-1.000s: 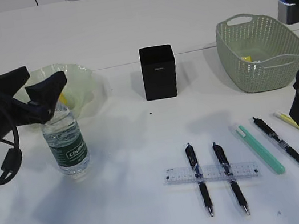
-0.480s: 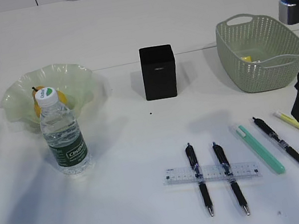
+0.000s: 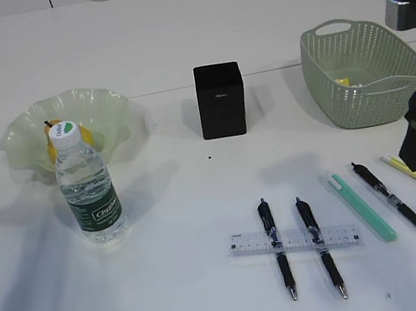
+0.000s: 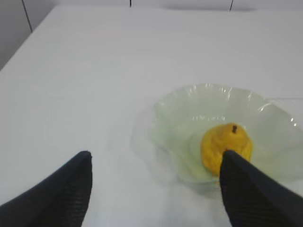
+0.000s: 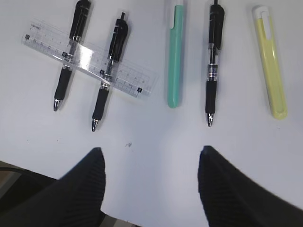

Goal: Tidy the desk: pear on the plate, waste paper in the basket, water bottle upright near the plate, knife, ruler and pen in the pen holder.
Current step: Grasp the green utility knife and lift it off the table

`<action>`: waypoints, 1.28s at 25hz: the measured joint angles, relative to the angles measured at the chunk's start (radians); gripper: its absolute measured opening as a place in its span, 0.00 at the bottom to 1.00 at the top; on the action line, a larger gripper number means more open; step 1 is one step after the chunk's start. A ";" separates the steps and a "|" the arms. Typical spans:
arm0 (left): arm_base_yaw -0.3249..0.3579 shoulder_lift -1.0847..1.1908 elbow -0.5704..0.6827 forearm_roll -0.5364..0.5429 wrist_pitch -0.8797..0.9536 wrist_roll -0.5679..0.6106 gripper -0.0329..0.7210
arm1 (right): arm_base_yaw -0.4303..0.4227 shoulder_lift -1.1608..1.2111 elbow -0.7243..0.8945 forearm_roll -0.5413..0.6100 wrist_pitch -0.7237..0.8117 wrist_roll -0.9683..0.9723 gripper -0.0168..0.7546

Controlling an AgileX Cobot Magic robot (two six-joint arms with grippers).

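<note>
The yellow pear (image 4: 226, 146) lies in the pale green plate (image 4: 189, 109). In front of the plate (image 3: 108, 113) the water bottle (image 3: 89, 188) stands upright. My left gripper (image 4: 156, 153) is open and empty, left of the plate and outside the exterior view. The clear ruler (image 5: 90, 56) lies across two black pens (image 3: 277, 248). A teal stick (image 5: 174, 52), a third black pen (image 5: 212, 61) and a yellow stick (image 5: 271, 61) lie to its right; which one is the knife I cannot tell. My right gripper (image 5: 151, 150) hovers open above them. The black pen holder (image 3: 221, 101) stands mid-table.
The green basket (image 3: 362, 72) stands at the back right with a small yellow scrap (image 3: 340, 84) inside. The table's front edge shows under the right gripper in its wrist view.
My left arm has pulled away to the left from the water bottle and out of the exterior view; the bottle stays standing. The right gripper has barely shifted.
</note>
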 joint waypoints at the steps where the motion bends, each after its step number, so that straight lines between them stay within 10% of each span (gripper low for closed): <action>1: -0.005 -0.025 0.001 0.000 0.066 -0.013 0.83 | 0.000 0.000 0.000 0.000 0.000 0.000 0.62; 13: -0.007 -0.348 -0.016 -0.007 0.869 -0.080 0.79 | 0.000 0.000 0.000 0.000 -0.005 0.000 0.62; 20: -0.007 -0.358 -0.174 -0.236 1.297 0.166 0.79 | 0.000 0.000 0.000 0.000 -0.005 0.000 0.62; 32: -0.030 -0.359 -0.380 -0.349 1.659 0.228 0.79 | 0.000 0.000 0.000 0.002 -0.005 0.000 0.62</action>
